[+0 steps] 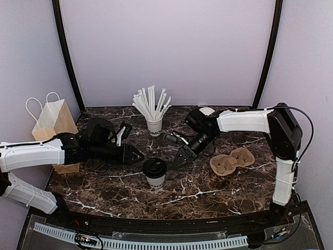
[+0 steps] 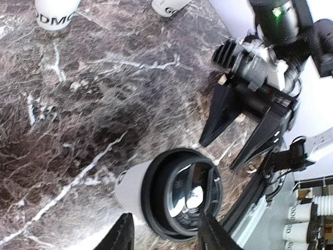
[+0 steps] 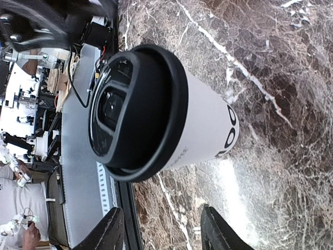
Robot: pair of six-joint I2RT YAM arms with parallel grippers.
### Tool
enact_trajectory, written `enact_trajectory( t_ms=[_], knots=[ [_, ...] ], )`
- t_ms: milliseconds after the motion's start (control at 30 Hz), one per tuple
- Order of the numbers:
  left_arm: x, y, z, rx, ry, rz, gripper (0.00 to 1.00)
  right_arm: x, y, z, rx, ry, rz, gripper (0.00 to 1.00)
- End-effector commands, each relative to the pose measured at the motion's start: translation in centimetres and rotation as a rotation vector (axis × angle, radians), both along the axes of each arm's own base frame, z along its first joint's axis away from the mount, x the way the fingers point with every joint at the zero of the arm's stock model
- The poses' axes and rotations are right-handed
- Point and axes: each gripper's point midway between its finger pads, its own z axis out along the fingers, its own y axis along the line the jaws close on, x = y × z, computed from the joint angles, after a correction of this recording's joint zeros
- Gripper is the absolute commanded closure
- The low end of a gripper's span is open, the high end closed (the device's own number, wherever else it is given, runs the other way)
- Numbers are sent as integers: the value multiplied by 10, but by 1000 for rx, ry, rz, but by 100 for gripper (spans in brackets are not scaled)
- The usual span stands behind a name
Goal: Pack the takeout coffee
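takeout coffee (image 1: 155, 172) stands between left fingers (image 2: 122, 237) and right fingers (image 2: 221, 114), both spread empty, straw cup (image 1: 154, 125) behind.

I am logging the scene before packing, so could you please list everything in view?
White paper cup with round black plastic lid: one, white and black, front centre.
White paper cup of white straws: one, white, back centre.
White cup with black lettering: one, white, behind the right arm, partly hidden.
Brown paper bag with white handles: one, brown, far left.
Moulded cardboard cup carrier: one, tan, right side.
Marble table: one, dark with white veins.
Left gripper: black, fingers open, left of lidded cup.
Right gripper: black, fingers open, right of it.
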Motion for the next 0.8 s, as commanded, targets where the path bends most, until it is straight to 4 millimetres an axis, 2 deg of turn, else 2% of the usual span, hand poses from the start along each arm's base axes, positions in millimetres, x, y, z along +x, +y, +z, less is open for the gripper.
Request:
enact_trajectory(
  t_ms=[0,233,567,767],
  knots=[
    [-6,16,-26,-54,140,114,61,7,15,7,36,29,-21,50],
    [-12,11,-32,-109,180,90,61,9,24,9,66,84,-13,51],
    [-7,5,-32,-120,165,78,60,7,26,6,70,122,-7,48],
    [-2,-2,-43,-114,186,67,61,6,27,5,68,130,-5,48]
  ],
)
